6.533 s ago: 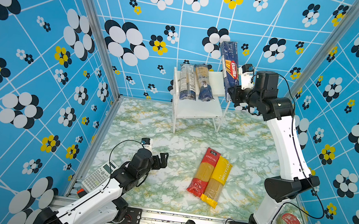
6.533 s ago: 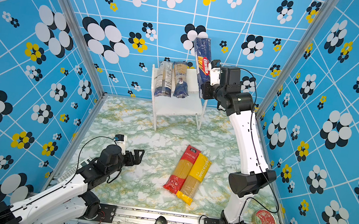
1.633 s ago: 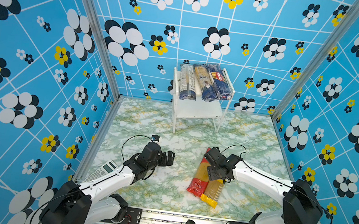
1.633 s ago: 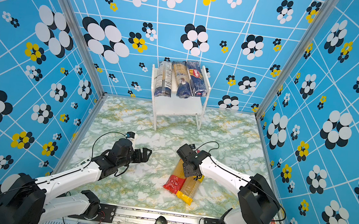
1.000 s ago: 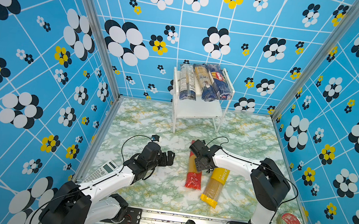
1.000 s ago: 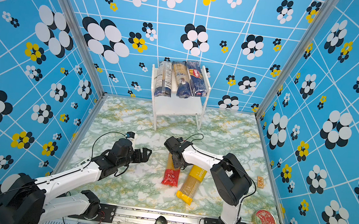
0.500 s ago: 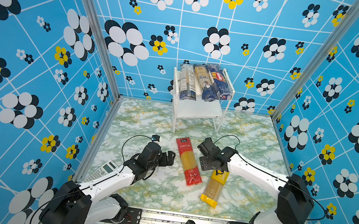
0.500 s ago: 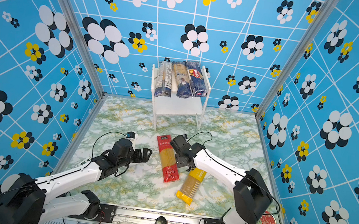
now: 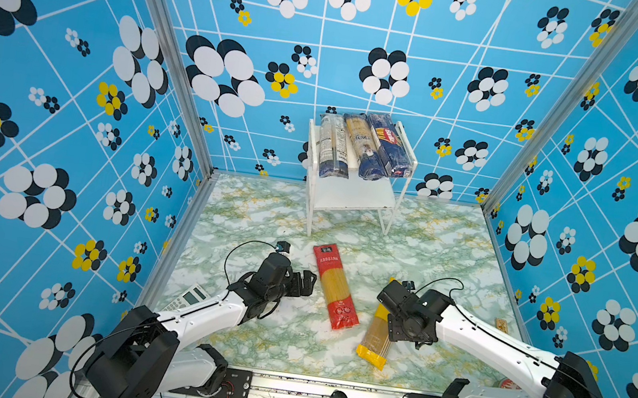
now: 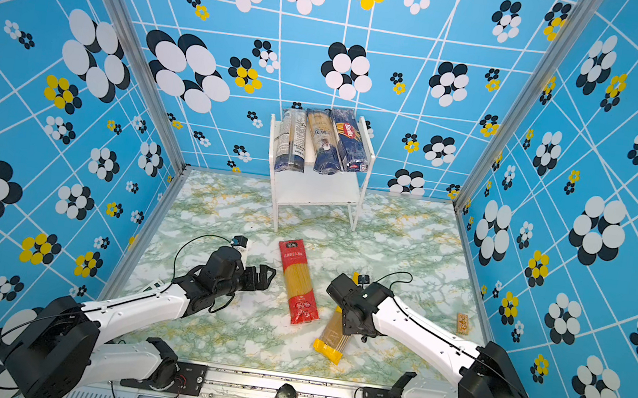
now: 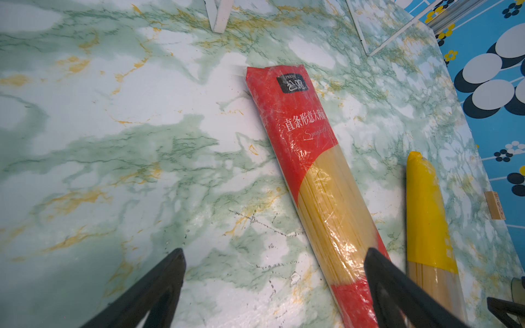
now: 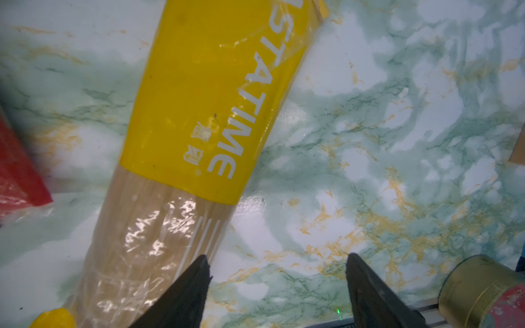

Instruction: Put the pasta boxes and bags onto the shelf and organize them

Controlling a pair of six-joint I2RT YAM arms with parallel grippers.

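Note:
The red-ended bag (image 9: 335,286) (image 10: 298,281) (image 11: 321,176) lies flat on the marble table, mid-floor. To its right, the yellow-ended bag (image 9: 377,333) (image 10: 332,335) (image 12: 204,113) lies partly under my right wrist. My left gripper (image 9: 304,284) (image 11: 274,255) is open and empty, low at the red bag's left edge. My right gripper (image 9: 410,337) (image 12: 277,259) is open and empty, with one finger over the yellow bag's clear part. At the back, the white shelf (image 9: 350,200) (image 10: 315,195) carries three packs (image 9: 362,147) side by side on its top tier.
A grey calculator (image 9: 187,300) lies by the left wall near my left arm. A small wooden block (image 9: 502,326) sits by the right wall. A red-lidded tin (image 12: 483,295) stands at the front right edge. The shelf's lower tier is bare.
My right gripper swung the red-ended bag left and away from the yellow-ended one, let go, and drew back right over the yellow-ended bag. The left arm has moved only a little.

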